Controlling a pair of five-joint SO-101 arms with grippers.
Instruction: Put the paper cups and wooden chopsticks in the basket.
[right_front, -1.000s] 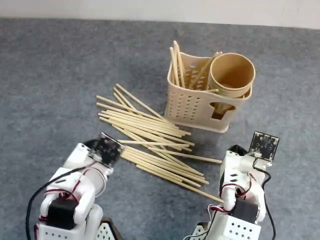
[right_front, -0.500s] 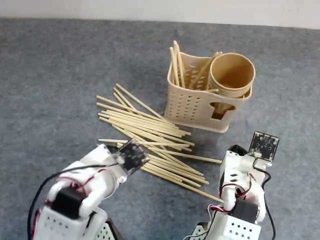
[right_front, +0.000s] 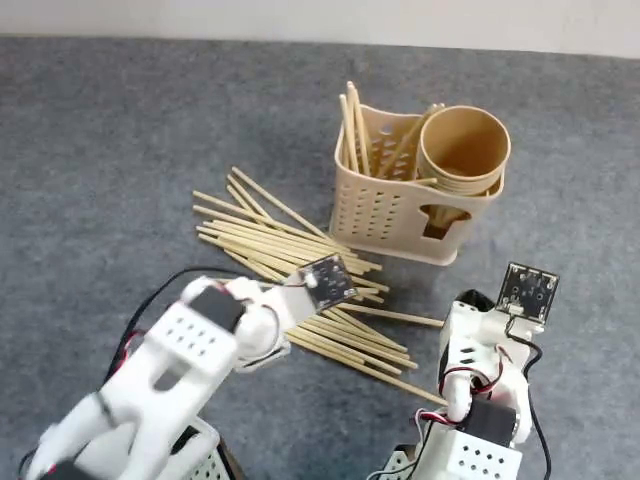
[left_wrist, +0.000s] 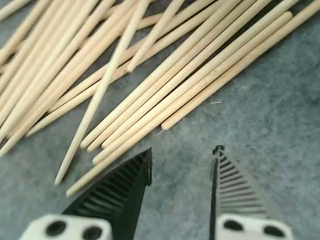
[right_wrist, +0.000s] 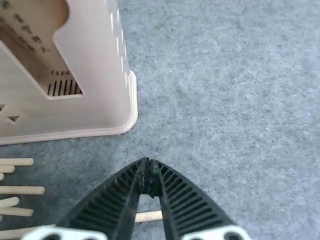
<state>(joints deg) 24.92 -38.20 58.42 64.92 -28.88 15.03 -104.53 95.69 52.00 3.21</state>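
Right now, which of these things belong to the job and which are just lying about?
Part of the job:
the basket
the paper cups stacked inside it
the chopsticks in the basket
the loose chopsticks piled on the mat
the left gripper, open beside that pile

Just there:
the grey mat

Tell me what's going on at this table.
Two robot arms are tidying things into a basket. The left gripper hangs open just above the loose wooden chopsticks piled on the grey carpet, gripping nothing. The right gripper is shut and empty, low over the carpet beside the basket. The basket already holds stacked paper cups and a few standing chopsticks.
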